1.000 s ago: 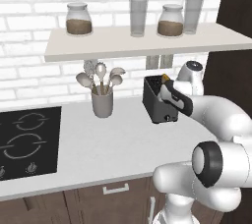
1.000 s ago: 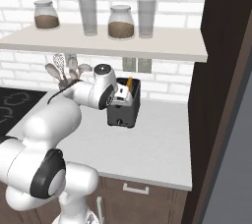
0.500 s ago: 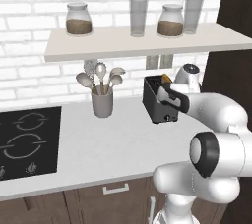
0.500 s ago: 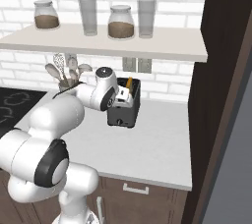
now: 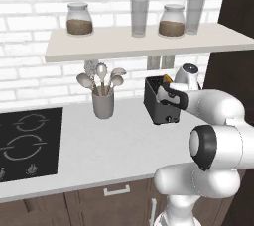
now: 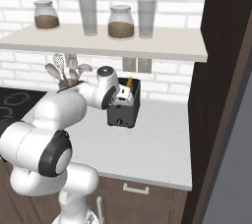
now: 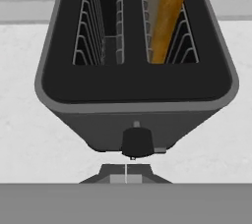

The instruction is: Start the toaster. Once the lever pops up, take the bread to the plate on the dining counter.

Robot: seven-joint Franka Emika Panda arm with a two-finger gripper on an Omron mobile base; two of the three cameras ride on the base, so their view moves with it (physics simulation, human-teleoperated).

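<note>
1. Here we see the toaster (image 5: 159, 102) on the pale worktop (image 5: 114, 143), by the dark cabinet (image 6: 224, 70); the bread (image 7: 167, 14) stands in its right slot.
2. Our gripper (image 7: 126, 173) is pressed shut, empty, just before the lever knob (image 7: 136, 142).
3. A utensil cup (image 5: 102, 102) and hob (image 5: 27, 141) lie leftward; jars (image 5: 79, 19) and glasses (image 5: 140, 17) line the shelf (image 5: 124, 41) on white brick.
4. We read no writing.

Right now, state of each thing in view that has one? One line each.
toaster: upright on the worktop, two slots, lever just ahead of the gripper.
bread: standing in one slot, top sticking out.
other slot: empty.
gripper: shut, holding nothing, just in front of the lever.
utensil cup: upright, holding utensils.
jars: lidded, part filled with brown stuff.
glasses: upright, empty.
</note>
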